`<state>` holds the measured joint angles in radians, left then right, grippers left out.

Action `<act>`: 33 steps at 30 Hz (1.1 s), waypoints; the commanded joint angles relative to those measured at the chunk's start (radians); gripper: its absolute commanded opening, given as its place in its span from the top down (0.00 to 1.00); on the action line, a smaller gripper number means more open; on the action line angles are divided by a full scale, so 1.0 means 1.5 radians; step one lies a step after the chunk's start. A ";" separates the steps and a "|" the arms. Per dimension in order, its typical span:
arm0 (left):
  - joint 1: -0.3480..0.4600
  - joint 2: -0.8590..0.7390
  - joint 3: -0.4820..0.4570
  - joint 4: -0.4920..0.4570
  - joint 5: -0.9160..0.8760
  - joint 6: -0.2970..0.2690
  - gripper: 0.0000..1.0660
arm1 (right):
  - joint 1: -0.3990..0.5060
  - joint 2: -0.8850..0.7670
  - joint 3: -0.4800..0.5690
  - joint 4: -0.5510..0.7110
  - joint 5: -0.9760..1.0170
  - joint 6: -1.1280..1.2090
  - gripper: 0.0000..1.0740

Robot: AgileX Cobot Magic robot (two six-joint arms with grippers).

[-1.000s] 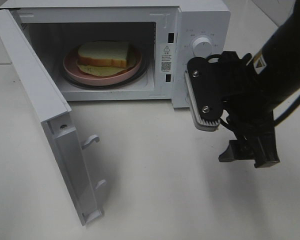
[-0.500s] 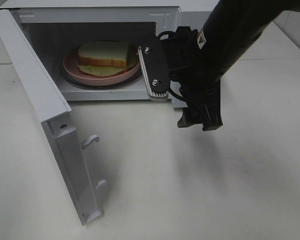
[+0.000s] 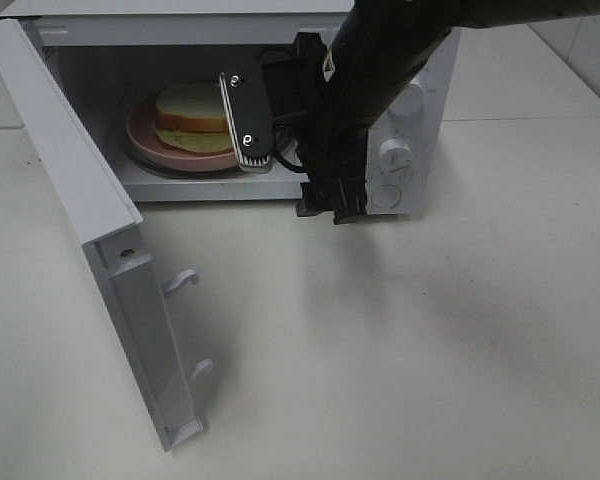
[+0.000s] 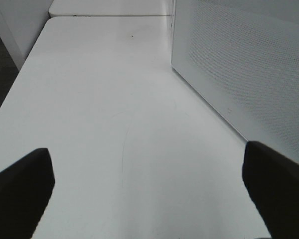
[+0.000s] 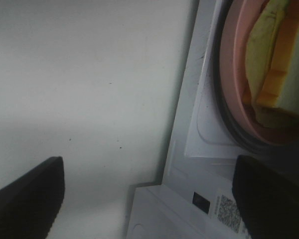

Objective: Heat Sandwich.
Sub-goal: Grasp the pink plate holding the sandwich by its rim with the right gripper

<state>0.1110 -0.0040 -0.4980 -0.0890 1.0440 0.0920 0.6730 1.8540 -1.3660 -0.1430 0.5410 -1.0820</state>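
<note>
The sandwich (image 3: 193, 106), white bread with tan crust over a pale yellow-green layer, lies on a round pink plate (image 3: 143, 137) inside the open white microwave (image 3: 435, 130). My right gripper (image 3: 295, 185) is open and empty, just in front of the right side of the oven opening, one ribbed finger (image 3: 248, 125) close to the plate's right edge. The right wrist view shows the sandwich (image 5: 276, 74), the plate (image 5: 234, 74) and the oven floor beyond my wide-open right gripper (image 5: 149, 199). My left gripper (image 4: 149, 199) is open and empty over bare table.
The microwave door (image 3: 70, 180) stands swung out to the left, its latch hooks facing right. The control knobs (image 3: 393, 155) are partly hidden behind my right arm. The left wrist view shows the microwave door's perforated outer face (image 4: 239, 64) and the table edge.
My right arm has swung left and toward the oven, from beside the control panel to in front of the opening. It now hides the plate's right part. Sandwich and door have not moved.
</note>
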 commanded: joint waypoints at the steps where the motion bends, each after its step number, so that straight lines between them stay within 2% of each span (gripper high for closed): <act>1: 0.002 -0.014 0.002 -0.003 -0.005 -0.002 0.09 | 0.002 0.031 -0.027 -0.001 -0.007 -0.005 0.20; 33: 0.002 -0.014 0.002 -0.003 -0.005 -0.002 0.09 | 0.008 0.273 -0.296 -0.026 -0.010 -0.003 0.24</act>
<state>0.1110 -0.0040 -0.4980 -0.0890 1.0440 0.0920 0.6730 2.2420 -1.7770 -0.1720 0.5060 -1.0820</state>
